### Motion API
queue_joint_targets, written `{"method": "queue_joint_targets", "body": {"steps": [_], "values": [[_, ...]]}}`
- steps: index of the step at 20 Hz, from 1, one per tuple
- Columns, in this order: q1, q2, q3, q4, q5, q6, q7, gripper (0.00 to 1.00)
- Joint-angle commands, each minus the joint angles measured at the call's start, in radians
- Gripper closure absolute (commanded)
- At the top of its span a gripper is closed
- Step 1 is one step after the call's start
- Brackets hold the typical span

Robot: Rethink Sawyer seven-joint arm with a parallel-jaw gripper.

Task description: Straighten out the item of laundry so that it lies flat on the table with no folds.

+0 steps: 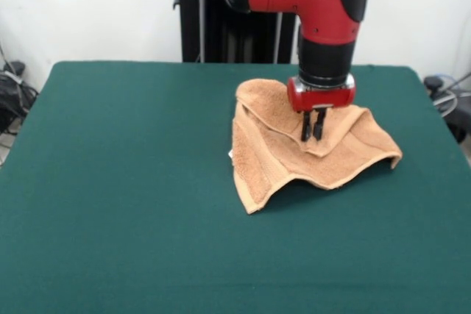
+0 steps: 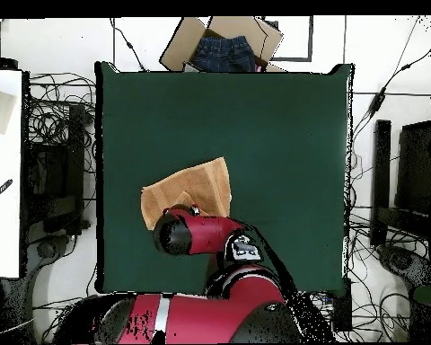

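Observation:
The tan terry towel (image 1: pixel 287 156) lies crumpled on the right half of the dark green table (image 1: pixel 118 182), with a flap folded over at its far side. Its front edge arches off the table and casts a shadow beneath. My gripper (image 1: pixel 313 134) comes straight down onto the towel's middle. Its black fingers (image 1: pixel 305 127) stand close together, pinching a fold of the towel. In the overhead view the towel (image 2: pixel 197 187) shows partly, just beyond my red arm (image 2: pixel 197 234), which hides the gripper. A small white label (image 1: pixel 230 156) sticks out at the towel's left edge.
A cardboard box holding blue jeans (image 2: pixel 224 47) sits beyond the table's far edge in the overhead view. Cables and dark equipment (image 2: pixel 53 171) line both sides of the table. The robot's black pedestal (image 1: pixel 221 27) stands behind the table.

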Motion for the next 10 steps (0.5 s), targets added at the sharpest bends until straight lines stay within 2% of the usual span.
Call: {"method": "queue_joint_targets", "body": {"steps": [1,6,10], "values": [[-0.052,-0.005,0.049,-0.028,0.013,0.098,0.125,1.0],[-0.074,-0.279,0.063,0.059,0.075,0.478,0.085,1.0],[-0.064,-0.377,0.049,0.05,0.088,0.678,0.079,1.0]]}}
